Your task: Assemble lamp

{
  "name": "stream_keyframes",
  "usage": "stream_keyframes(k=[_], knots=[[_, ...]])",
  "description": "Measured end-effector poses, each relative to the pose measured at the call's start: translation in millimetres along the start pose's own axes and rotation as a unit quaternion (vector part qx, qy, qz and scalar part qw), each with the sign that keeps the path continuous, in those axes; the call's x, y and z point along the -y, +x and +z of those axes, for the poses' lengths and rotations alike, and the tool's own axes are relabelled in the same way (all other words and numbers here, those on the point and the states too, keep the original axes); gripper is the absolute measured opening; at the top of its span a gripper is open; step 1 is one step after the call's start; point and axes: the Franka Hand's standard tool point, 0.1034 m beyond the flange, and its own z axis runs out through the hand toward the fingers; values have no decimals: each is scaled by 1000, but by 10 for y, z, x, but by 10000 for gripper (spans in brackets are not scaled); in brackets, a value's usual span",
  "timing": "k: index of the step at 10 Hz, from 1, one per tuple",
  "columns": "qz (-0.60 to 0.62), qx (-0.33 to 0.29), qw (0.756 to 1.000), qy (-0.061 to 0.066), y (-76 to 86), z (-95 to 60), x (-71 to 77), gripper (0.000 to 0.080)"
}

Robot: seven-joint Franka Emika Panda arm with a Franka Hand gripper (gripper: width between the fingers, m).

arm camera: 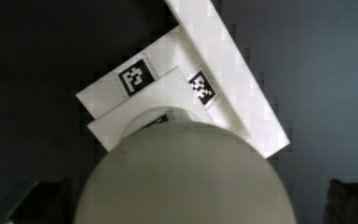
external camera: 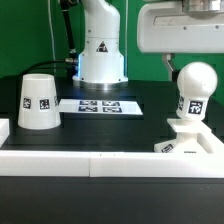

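The exterior view sits low at table (external camera: 100, 135) height, facing the arm's pedestal (external camera: 100, 55). The wrist view looks down, very close; both share the bulb (arm camera: 176, 175) and the base (arm camera: 176, 90).

The shade (external camera: 38, 100) is a matte white tapered cup standing on the table (external camera: 105, 135) at the exterior view's left, wide mouth down and narrow end up, with a black-and-white square tag on its side. Well apart from it, at the exterior view's right, stands the two-tiered base (external camera: 192, 140) – white, level, with a tag on its near edge. The round bulb (external camera: 194, 88) stands upright on the base, its smooth globe uppermost and a tag on the neck beneath. In the wrist view the bulb's (arm camera: 176, 170) pale dome looms close, and the base (arm camera: 179, 80) beyond it shows two tags.
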Motion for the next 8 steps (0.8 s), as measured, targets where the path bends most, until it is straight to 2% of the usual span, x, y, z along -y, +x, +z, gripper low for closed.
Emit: stream_keyframes(k=[4, 5, 6, 8], knots=[[-164, -1, 986, -2, 10, 1, -2, 699], [-226, -4, 974, -6, 32, -1, 6, 699], [-309, -6, 951, -11, 62, 6, 13, 699], [-399, -6, 917, -20, 63, 22, 33, 699]])
